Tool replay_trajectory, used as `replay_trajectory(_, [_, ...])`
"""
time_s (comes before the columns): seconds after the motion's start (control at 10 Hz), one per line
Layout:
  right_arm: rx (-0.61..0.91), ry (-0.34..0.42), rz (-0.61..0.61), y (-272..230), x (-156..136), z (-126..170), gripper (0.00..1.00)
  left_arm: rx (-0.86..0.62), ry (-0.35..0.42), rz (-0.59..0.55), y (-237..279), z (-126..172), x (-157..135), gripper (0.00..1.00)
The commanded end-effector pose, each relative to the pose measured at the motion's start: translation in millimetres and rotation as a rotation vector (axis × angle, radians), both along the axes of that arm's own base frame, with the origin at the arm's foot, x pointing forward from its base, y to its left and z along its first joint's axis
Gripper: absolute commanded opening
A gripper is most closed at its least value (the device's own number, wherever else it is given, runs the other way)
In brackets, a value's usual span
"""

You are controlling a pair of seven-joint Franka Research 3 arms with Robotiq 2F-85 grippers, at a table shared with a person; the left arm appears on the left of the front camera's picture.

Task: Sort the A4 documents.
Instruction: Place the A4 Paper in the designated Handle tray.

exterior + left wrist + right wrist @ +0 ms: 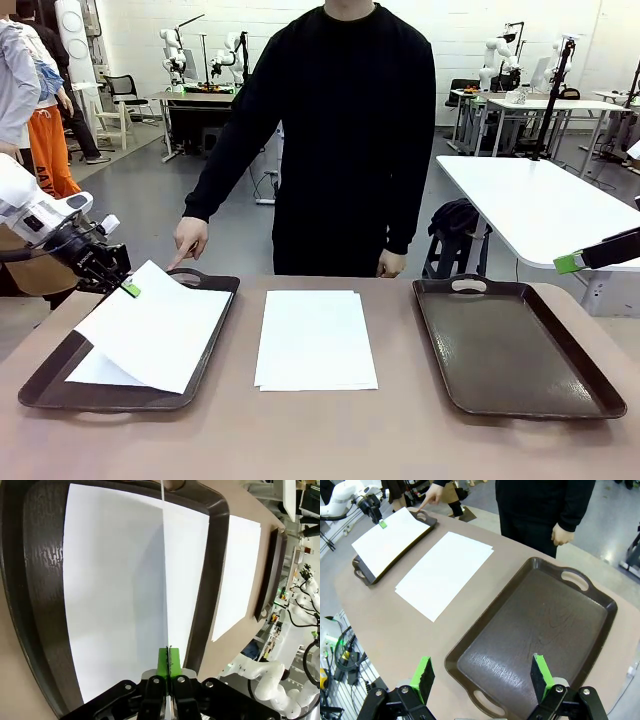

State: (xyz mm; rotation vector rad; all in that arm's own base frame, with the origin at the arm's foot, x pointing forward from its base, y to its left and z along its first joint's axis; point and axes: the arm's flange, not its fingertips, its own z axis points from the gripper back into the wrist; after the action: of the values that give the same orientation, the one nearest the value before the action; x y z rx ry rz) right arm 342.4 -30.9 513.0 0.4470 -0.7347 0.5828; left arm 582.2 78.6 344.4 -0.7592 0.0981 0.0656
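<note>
The left gripper (129, 289) was pressed together on the left edge of one A4 sheet (165, 325), pinching it between its green pads. It held that edge above the far left edge of the left tray (42, 392). The sheet sloped down from the raised edge across the tray, and its low end rested inside near the tray's front. In the left wrist view the pinched paper showed edge-on as a thin line running away from the fingertips. A second sheet (98, 372) lay flat on the tray floor beneath it, with one corner showing at the front left.

The stack of A4 documents (315, 340) lay on the bare table (330, 440) between the two trays, touching neither. Its edges were slightly offset, so it was probably several sheets, though the count could not be told.

The right tray (515, 350) held nothing. The right gripper (567, 263) hovered off the table's right side with its jaws spread wide and nothing between them. In the right wrist view it looked down over that tray's near end.

The person stood at the far side. One pointing hand (189, 240) had its index finger aimed down at the left tray's far handle, and the other hand (392, 264) hung by the table edge.
</note>
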Motion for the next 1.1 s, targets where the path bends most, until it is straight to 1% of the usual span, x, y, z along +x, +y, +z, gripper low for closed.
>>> replay_trajectory(0.0, [0.018, 0.003, 0.009, 0, 2, -2, 1.0, 0.036, 0.03, 0.006, -9, -8, 12, 0.01])
replay_trajectory(0.2, [0.018, 0.003, 0.009, 0, 2, -2, 1.0, 0.052, 0.033, 0.027, -14, -17, 13, 0.01])
replay_trajectory(0.3, [0.018, 0.003, 0.009, 0, 2, -2, 1.0, 0.079, 0.03, 0.032, -14, -18, 13, 0.19])
replay_trajectory(0.4, [0.018, 0.003, 0.009, 0, 2, -2, 1.0, 0.102, 0.015, 0.03, -12, -14, 12, 0.2])
replay_trajectory(0.5, [0.018, 0.003, 0.009, 0, 2, -2, 1.0, 0.126, 0.002, 0.036, -11, -10, 10, 0.39])
replay_trajectory(0.6, [0.018, 0.003, 0.009, 0, 2, -2, 1.0, 0.154, -0.007, 0.038, -12, -6, 8, 0.4])
replay_trajectory(0.7, [0.018, 0.003, 0.009, 0, 2, -2, 1.0, 0.178, -0.018, 0.042, -11, 0, 5, 0.58])
replay_trajectory(0.8, [0.018, 0.003, 0.009, 0, 2, -2, 1.0, 0.214, -0.028, 0.049, -10, 6, 2, 0.59])
replay_trajectory(0.9, [0.018, 0.003, 0.009, 0, 2, -2, 1.0, 0.244, -0.035, 0.057, -11, 11, -1, 0.78])
replay_trajectory(1.0, [0.018, 0.003, 0.009, 0, 2, -2, 1.0, 0.258, -0.038, 0.064, -10, 15, -4, 0.79])
